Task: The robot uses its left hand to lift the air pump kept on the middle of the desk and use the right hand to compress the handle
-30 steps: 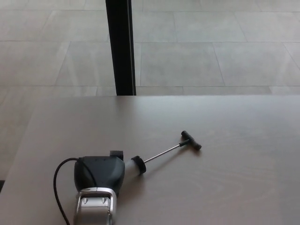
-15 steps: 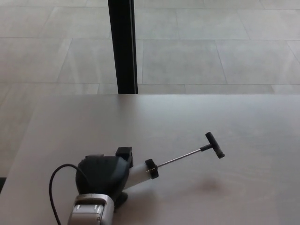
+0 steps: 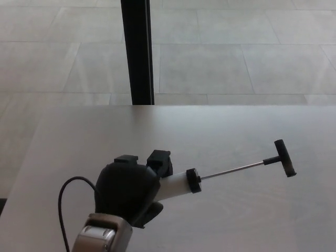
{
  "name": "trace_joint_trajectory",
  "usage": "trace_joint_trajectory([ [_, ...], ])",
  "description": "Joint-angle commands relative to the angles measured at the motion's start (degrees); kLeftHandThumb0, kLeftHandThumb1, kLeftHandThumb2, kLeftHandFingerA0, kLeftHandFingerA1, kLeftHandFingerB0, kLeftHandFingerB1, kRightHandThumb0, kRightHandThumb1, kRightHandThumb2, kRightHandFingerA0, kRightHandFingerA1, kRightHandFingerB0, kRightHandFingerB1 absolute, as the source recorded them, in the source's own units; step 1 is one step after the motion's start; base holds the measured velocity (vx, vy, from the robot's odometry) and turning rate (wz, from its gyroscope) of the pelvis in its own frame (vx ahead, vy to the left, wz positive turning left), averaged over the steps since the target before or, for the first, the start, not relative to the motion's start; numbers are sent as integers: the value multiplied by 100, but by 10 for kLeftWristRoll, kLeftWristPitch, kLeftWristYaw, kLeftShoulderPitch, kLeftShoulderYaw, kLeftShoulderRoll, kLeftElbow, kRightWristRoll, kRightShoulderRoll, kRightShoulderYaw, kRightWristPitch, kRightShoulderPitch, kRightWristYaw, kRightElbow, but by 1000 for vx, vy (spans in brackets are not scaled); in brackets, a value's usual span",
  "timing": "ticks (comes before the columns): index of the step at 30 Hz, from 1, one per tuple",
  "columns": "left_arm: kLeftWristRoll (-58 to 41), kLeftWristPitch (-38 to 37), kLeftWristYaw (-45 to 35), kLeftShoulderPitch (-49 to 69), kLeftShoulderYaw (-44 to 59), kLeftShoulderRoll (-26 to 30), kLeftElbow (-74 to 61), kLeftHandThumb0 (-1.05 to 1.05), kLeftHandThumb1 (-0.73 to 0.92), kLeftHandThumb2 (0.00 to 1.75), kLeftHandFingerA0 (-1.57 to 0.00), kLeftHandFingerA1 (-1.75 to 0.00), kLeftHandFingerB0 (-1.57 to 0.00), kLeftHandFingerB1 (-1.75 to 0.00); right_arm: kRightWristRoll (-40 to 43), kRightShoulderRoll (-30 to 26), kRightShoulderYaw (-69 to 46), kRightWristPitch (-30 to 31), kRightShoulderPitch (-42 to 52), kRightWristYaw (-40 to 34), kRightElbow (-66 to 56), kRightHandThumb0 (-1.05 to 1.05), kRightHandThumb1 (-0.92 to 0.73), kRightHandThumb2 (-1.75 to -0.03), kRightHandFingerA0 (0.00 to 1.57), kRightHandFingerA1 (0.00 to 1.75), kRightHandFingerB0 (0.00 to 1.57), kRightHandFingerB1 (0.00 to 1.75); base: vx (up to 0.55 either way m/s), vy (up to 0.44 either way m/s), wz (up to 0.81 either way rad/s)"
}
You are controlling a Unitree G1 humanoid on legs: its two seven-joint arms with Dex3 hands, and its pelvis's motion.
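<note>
Now the left hand (image 3: 128,191) is closed around the white barrel of the air pump (image 3: 181,182), holding it low over the near-left part of the bench (image 3: 236,220), apparently clear of the surface, though no shadow settles it. The pump lies close to level, pointing to the right, with its thin rod (image 3: 231,169) drawn well out and the black T-handle (image 3: 283,157) at the far end, tilted slightly up. The right hand is not in view.

The step in hand looks like the lift, with the compression not yet begun. To do it well, the left hand should grip firmly on the barrel near the black collar (image 3: 192,180), so the body does not twist when the handle is pushed. The barrel should stay steady and roughly level, leaving the handle out in open space on the right side. The right hand would best meet the T-handle squarely and push straight along the rod's line, since a sideways push could bend the slender rod or swing the pump.
</note>
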Motion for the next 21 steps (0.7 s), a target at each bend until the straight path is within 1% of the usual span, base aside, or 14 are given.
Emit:
trace_joint_trajectory([
  [1,-34,-99,73,2,23,29,-10,0,61,99,-79,-175,-65,-159,33,26,21,79,-42,20,23,-87,-85,-126,0,18,3,19,0,0,0],
  [2,-34,-98,72,1,24,29,-9,0,61,99,-79,-175,-65,-159,36,30,23,80,-45,23,23,-87,-85,-126,0,18,3,19,0,0,0],
  [3,-37,-100,70,3,26,29,-10,2,59,103,-81,-175,-65,-161,42,31,25,81,-46,30,21,-101,-92,-131,0,11,0,4,0,0,0],
  [7,-43,-107,65,10,34,32,-12,2,60,104,-79,-175,-65,-161,53,35,35,106,-49,47,5,-105,-92,-134,0,12,0,0,0,0,0],
  [8,-43,-108,67,11,35,32,-11,0,61,101,-80,-175,-66,-163,55,38,36,114,-51,46,0,-103,-92,-96,0,0,0,0,0,0,0],
  [9,-42,-108,66,12,37,33,-11,-3,63,98,-80,-175,-64,-164,55,45,43,131,-53,41,-11,-103,-92,-94,0,0,0,0,0,0,0],
  [11,-36,-107,62,8,37,35,-13,-2,62,98,-80,-175,-65,-162,55,54,50,151,-53,35,-29,-105,-92,-93,0,0,0,0,0,0,0],
  [12,-36,-102,58,6,40,34,-12,0,62,98,-79,-175,-64,-162,55,63,56,149,-53,34,-32,-105,-92,-90,0,0,0,0,0,0,0],
  [13,-36,-100,57,5,41,33,-12,0,62,98,-79,-175,-64,-162,55,67,58,150,-53,34,-34,-105,-92,-90,0,0,0,0,0,0,0],
  [14,-34,-101,58,2,42,33,-10,2,59,103,-79,-175,-66,-162,50,70,63,160,-52,28,-42,-105,-92,-90,0,0,0,0,0,0,0],
  [16,-29,-100,57,-2,45,36,-6,0,59,104,-78,-175,-66,-159,41,82,76,184,-46,17,-62,-105,-92,-90,0,0,0,0,0,0,0],
  [19,-23,-93,56,-7,48,35,-1,0,59,104,-80,-175,-67,-161,21,87,92,207,-42,4,-82,-105,-92,-93,0,0,0,0,0,0,0],
  [20,-21,-96,58,-9,49,38,2,1,59,105,-79,-175,-67,-160,17,87,97,208,-39,2,-86,-103,-92,-95,0,0,0,0,0,0,0],
  [21,-20,-97,66,-13,52,39,8,2,57,106,-80,-175,-71,-157,16,93,101,214,-37,-2,-96,-104,-92,-103,0,0,0,0,0,0,0],
])
